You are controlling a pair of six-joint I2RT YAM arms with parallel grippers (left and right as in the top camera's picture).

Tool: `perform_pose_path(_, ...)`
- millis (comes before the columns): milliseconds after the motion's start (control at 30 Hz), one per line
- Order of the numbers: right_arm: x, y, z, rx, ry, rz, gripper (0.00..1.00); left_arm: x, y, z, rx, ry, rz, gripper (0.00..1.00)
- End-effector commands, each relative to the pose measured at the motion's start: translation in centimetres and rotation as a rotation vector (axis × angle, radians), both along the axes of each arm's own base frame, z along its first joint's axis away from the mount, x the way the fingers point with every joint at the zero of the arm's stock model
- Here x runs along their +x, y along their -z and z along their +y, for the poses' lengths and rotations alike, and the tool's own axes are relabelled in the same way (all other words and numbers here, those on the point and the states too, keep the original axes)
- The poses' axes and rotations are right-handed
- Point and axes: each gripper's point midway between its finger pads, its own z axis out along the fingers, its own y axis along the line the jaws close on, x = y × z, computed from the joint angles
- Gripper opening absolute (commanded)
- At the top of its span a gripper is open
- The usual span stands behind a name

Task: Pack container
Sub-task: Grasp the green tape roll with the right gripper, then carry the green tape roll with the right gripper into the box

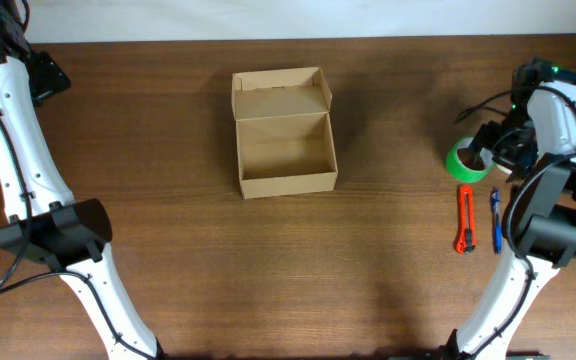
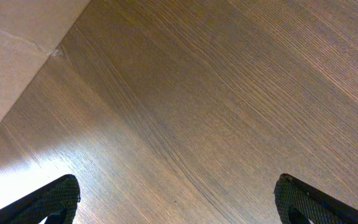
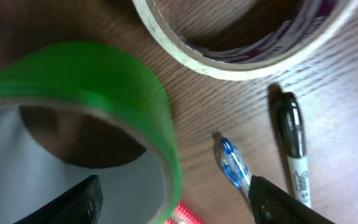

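Observation:
The container [image 1: 283, 135] is a tan cardboard box at the table's middle, open and empty, with its flap lid standing up at the back. My right gripper [image 1: 490, 146] is open at a green tape roll [image 1: 466, 162]. In the right wrist view its fingers [image 3: 179, 205] straddle the wall of the green roll [image 3: 98, 87], one inside the ring and one outside. My left gripper [image 2: 176, 199] is open and empty over bare wood, far from the box.
An orange utility knife [image 1: 464, 218] and a blue pen [image 1: 495, 220] lie in front of the green roll. The right wrist view also shows a white tape roll [image 3: 241, 59], a black marker [image 3: 294, 146] and the pen [image 3: 232, 163]. A pale tan surface [image 2: 11, 50] borders the wood.

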Motion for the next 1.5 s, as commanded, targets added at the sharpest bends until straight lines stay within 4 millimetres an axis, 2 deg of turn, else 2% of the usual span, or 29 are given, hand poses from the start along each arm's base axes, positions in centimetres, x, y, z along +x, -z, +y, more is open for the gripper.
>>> perform_pose_path(0,-0.2,1.6,-0.1,0.025,0.045,0.025,0.64,-0.6,-1.2,0.0,-0.003,-0.015,-0.030,1.00)
perform_pose_path(33,-0.2,1.8,-0.2,0.030,0.055,0.030,0.56,-0.6,-1.2,0.0,-0.003,-0.015,-0.030,1.00)
perform_pose_path(100,-0.4,2.2,-0.2,0.037,0.057,0.038,0.26,-0.6,-1.2,0.0,-0.003,-0.015,-0.030,1.00)
perform_pose_path(167,-0.3,2.3,-0.2,0.036,0.057,0.036,0.04,-0.6,-1.2,0.0,-0.003,-0.015,-0.030,1.00)
perform_pose_path(300,0.4,1.9,0.0,0.054,0.039,0.009,0.04,-0.6,-1.2,0.0,-0.003,-0.015,-0.030,1.00)
perform_pose_path(433,1.6,0.0,0.2,0.065,-0.010,-0.042,0.04,-0.6,-1.2,0.0,-0.003,-0.015,-0.030,1.00)
perform_pose_path(633,4.4,-6.8,1.1,0.019,-0.074,-0.179,0.04,-0.6,-1.2,0.0,-0.003,-0.015,-0.030,1.00)
perform_pose_path(667,5.0,-8.8,2.0,0.011,-0.105,-0.210,0.04,-0.6,-1.2,0.0,-0.003,-0.015,-0.030,1.00)
perform_pose_path(733,5.6,-11.0,3.4,0.005,-0.163,-0.241,0.04,-0.6,-1.2,0.0,-0.003,-0.015,-0.030,1.00)
perform_pose_path(800,6.1,-13.4,5.4,0.001,-0.237,-0.273,0.04,-0.6,-1.2,0.0,-0.003,-0.015,-0.030,1.00)
perform_pose_path(933,7.2,-18.9,13.9,0.045,-0.500,-0.407,0.04,-0.6,-1.2,0.0,-0.003,-0.015,-0.030,1.00)
perform_pose_path(967,7.4,-19.9,15.9,0.042,-0.564,-0.441,0.04,-0.6,-1.2,0.0,-0.003,-0.015,-0.030,1.00)
perform_pose_path(1000,7.5,-21.0,18.8,0.042,-0.649,-0.479,0.04,-0.6,-1.2,0.0,-0.003,-0.015,-0.030,1.00)
perform_pose_path(1067,7.3,-22.2,22.7,0.044,-0.773,-0.520,0.04,-0.6,-1.2,0.0,-0.003,-0.015,-0.030,1.00)
perform_pose_path(1133,7.0,-22.4,26.2,0.038,-0.872,-0.540,0.04,-0.6,-1.2,0.0,-0.003,-0.015,-0.030,1.00)
perform_pose_path(1267,5.9,-22.1,31.7,0.031,-1.094,-0.542,0.04,-0.6,-1.2,0.0,-0.003,-0.015,-0.030,1.00)
perform_pose_path(1467,4.7,-21.8,36.2,0.029,-1.324,-0.554,0.04,-0.6,-1.2,0.0,-0.003,-0.015,-0.030,1.00)
